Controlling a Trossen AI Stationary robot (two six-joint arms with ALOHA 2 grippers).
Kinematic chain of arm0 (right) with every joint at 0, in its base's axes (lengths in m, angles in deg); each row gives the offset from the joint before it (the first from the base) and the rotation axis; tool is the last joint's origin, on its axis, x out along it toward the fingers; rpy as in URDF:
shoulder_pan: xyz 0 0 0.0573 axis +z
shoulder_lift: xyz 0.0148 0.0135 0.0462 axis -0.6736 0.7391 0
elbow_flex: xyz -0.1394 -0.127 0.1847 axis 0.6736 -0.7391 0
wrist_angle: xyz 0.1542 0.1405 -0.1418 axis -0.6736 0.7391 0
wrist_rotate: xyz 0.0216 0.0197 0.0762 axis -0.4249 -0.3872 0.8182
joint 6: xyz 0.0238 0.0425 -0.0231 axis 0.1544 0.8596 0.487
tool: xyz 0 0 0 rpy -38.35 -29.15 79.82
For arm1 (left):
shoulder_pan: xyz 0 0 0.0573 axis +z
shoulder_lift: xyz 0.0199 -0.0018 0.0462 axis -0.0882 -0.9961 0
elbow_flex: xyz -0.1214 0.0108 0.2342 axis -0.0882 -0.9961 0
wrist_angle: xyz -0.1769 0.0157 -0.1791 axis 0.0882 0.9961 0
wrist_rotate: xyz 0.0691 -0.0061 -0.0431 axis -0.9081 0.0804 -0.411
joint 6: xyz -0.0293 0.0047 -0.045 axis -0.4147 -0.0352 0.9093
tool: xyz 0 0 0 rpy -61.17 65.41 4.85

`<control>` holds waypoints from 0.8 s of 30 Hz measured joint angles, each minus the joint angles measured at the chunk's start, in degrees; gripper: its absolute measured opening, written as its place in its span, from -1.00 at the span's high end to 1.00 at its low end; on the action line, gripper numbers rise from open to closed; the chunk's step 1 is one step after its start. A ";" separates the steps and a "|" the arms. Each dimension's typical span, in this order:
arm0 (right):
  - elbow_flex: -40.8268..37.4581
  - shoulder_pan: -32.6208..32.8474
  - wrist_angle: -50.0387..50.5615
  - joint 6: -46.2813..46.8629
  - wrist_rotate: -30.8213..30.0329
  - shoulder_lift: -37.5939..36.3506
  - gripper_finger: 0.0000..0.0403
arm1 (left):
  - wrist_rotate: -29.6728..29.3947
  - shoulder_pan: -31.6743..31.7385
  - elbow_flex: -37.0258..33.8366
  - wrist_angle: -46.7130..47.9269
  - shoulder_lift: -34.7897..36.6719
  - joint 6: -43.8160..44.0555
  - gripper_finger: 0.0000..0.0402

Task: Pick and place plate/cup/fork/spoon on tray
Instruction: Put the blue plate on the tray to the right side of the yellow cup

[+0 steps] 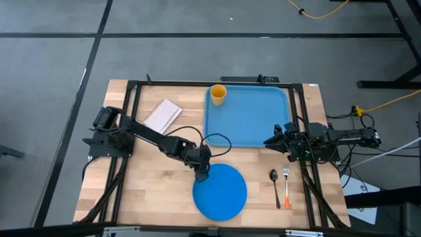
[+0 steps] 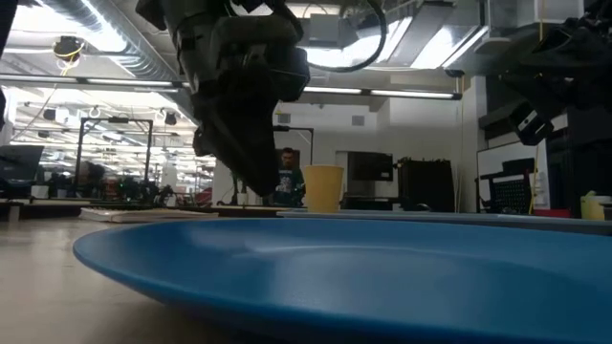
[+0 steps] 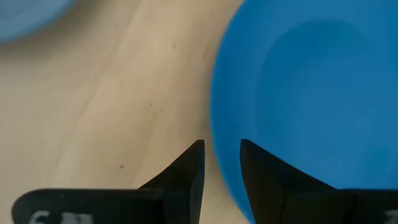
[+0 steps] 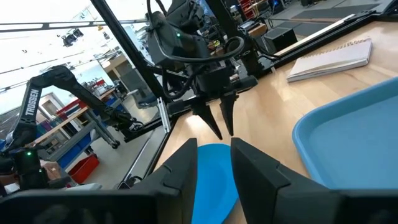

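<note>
Now the left gripper [image 1: 201,176] hangs at the plate's [image 1: 222,192] edge, fingers [image 3: 186,177] slightly apart, straddling the rim. Flat on the worktop [image 1: 151,191], the plate looks stiff, thin and slick; the rim seems the only hold.

Grey floor [image 1: 52,66] with dark seam lines surrounds the wooden counter [image 1: 151,191]. Beyond it: ceiling light strips [image 2: 382,93], shelving [image 4: 74,134], a yellow cable [image 1: 322,13] on the floor.
</note>
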 joint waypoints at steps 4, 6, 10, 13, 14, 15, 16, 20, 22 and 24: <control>0.00 0.00 0.00 0.00 0.00 0.00 0.49 | -0.29 -0.20 0.01 -0.14 -0.44 0.00 0.53; 0.01 -0.01 0.00 0.00 0.00 0.00 0.49 | -0.27 -0.29 0.06 -0.89 -1.72 0.00 0.53; 0.01 -0.02 0.00 0.00 0.00 0.00 0.49 | -0.31 -0.72 0.17 -2.60 -3.02 0.00 0.53; 0.00 -0.02 0.06 0.07 0.01 0.15 0.49 | -0.31 -1.01 -0.03 -3.05 -4.27 0.13 0.53; 0.00 -0.02 0.01 0.08 0.01 0.14 0.49 | -0.38 -1.01 0.03 -3.38 -4.72 0.09 0.53; 0.02 -0.02 -0.14 0.04 0.00 0.35 0.49 | -0.42 -1.01 -0.05 -2.34 -4.61 0.09 0.53; 0.02 -0.02 -0.10 0.04 0.01 0.50 0.49 | -0.45 -1.03 -0.12 -2.70 -4.36 0.09 0.53; 0.02 0.00 0.16 0.07 0.02 1.03 0.49 | -0.62 -1.01 0.03 -3.01 -4.37 0.07 0.53; 0.02 0.00 -0.12 0.09 0.00 1.14 0.49 | -0.72 -1.01 0.02 -3.26 -4.37 0.05 0.53; 0.02 0.00 0.11 0.11 0.00 1.29 0.49 | -0.72 -0.93 0.02 -3.33 -4.33 0.04 0.53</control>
